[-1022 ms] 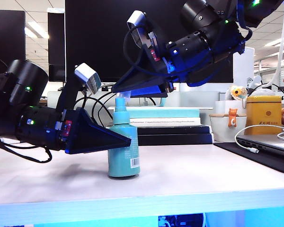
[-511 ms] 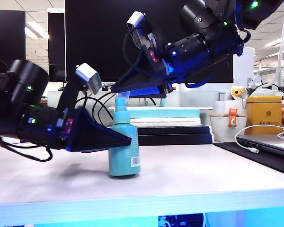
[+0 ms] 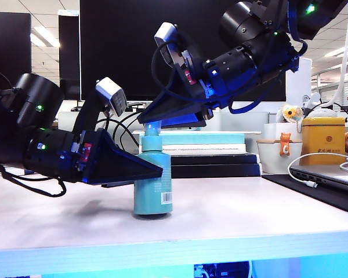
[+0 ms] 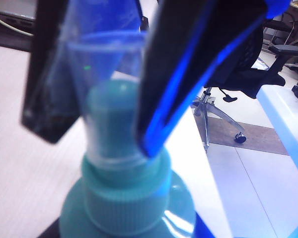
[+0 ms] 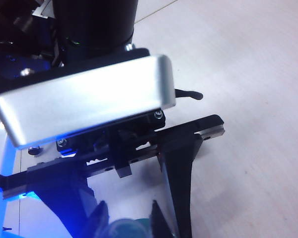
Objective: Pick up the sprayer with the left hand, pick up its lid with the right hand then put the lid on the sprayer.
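In the exterior view I see the sprayer (image 3: 152, 182) standing upright on the table (image 3: 232, 217), teal, with a white barcode label low on its side and a narrower nozzle on top. My left gripper (image 3: 153, 172) comes in level from the left, and its dark fingers are closed around the bottle's body at mid-height. My right gripper (image 3: 149, 120) slants down from the upper right with its tips right over the nozzle; the lid (image 3: 152, 127) shows there only as a faint clear sleeve. Behind the bottle lies a stack of books (image 3: 211, 153). A yellow tin (image 3: 323, 139), a white cable (image 3: 319, 168) and a laptop (image 3: 330, 175) sit well off to the right.

In the left wrist view I look down on the sprayer's top. The clear lid (image 4: 107, 99) sits down over the teal nozzle, its rim near the ribbed collar. The right gripper (image 4: 97, 84) pinches it, one dark finger on each side. An office chair (image 4: 238, 84) stands on the floor beyond the table edge.

In the right wrist view the left wrist camera's silver housing (image 5: 87, 99) fills the middle and most of the bottle is out of frame. Only the nozzle top (image 5: 126, 229) shows, between the right gripper's (image 5: 128, 220) narrowly set fingertips.
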Controlling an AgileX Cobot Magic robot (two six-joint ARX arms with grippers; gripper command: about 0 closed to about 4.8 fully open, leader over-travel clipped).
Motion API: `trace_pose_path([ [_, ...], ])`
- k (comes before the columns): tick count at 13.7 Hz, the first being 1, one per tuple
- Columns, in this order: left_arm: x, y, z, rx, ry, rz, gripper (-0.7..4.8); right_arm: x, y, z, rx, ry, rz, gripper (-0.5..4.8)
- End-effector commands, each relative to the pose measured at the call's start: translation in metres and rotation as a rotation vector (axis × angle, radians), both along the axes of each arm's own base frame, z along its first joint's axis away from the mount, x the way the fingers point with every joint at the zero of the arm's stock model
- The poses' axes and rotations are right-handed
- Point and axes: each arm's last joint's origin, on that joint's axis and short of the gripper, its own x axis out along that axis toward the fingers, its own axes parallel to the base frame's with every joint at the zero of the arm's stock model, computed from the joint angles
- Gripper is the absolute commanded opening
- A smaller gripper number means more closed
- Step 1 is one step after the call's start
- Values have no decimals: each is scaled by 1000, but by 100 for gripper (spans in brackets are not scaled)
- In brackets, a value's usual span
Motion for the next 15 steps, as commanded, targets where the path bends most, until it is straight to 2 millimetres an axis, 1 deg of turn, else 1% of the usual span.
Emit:
trace_pose_path([
  [1, 1, -1, 4, -19, -31, -21, 236, -2, -2, -7, -51, 30, -25, 11],
  [4, 1, -1, 4, -25, -29, -33, 236, -5, -5, -11, -114, 15, -16, 13],
  [11, 0, -1, 5, -45, 4, -65, 236, -4, -6, -13, -184, -40, -60, 13],
  [15, -1, -1, 6, -56, 14, -87, 235, -4, -7, -14, -195, -32, -63, 13],
])
